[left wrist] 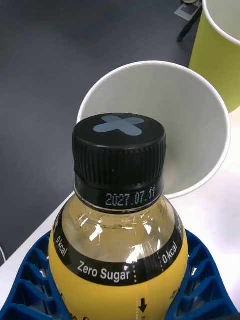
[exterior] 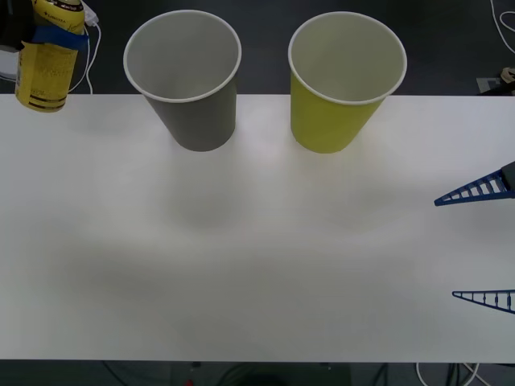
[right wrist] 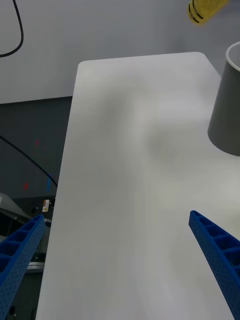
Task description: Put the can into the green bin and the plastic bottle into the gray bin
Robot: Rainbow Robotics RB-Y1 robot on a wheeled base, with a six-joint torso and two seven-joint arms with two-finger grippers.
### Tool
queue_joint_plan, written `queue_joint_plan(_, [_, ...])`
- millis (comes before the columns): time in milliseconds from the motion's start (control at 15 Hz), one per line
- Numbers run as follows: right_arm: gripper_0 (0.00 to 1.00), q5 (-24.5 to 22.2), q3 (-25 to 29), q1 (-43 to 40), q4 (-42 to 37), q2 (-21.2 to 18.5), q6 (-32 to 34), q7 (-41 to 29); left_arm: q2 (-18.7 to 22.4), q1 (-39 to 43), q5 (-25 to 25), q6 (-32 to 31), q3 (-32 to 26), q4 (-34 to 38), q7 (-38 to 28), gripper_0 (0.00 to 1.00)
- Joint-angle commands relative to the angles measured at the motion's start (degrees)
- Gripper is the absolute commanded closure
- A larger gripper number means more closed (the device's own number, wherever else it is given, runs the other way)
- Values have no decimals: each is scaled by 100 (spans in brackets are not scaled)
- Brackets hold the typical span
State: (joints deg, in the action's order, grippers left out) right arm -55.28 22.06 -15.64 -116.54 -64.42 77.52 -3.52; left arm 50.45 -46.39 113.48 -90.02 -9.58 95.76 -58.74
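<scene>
My left gripper is shut on the plastic bottle, a small yellow bottle with a dark cap, and holds it in the air over the table's far left corner. In the left wrist view the bottle sits between the blue fingers, its cap just short of the gray bin. The gray bin and the green bin stand upright side by side at the far edge. At the right edge, my right gripper is open with nothing in it. The can is out of view.
The white table stretches bare in front of both bins. Beyond its far edge lies dark floor with a white cable. The right wrist view has the right gripper, the gray bin, the bottle and a black cable.
</scene>
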Motion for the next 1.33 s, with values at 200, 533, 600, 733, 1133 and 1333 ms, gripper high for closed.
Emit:
queue_joint_plan(200, [0, 0, 0, 0, 0, 0, 0, 0, 0, -731, 157, 2, 492, -471, -50, 100])
queue_joint_plan(533, [0, 0, 0, 0, 0, 0, 0, 0, -18, -1610, 228, 2, 1415, -1227, -59, 100])
queue_joint_plan(600, [0, 0, 0, 0, 0, 0, 0, 0, -27, -1785, 228, 2, 1556, -1394, -50, 100])
queue_joint_plan(733, [0, 0, 0, 0, 0, 0, 0, 0, -123, -2119, 236, 2, 1784, -1745, -32, 100])
queue_joint_plan(1133, [0, 0, 0, 0, 0, 0, 0, 0, -545, -2928, 333, 2, 2215, -2668, 12, 100])
queue_joint_plan(1333, [0, 0, 0, 0, 0, 0, 0, 0, -774, -3244, 421, 2, 2347, -3073, 56, 100])
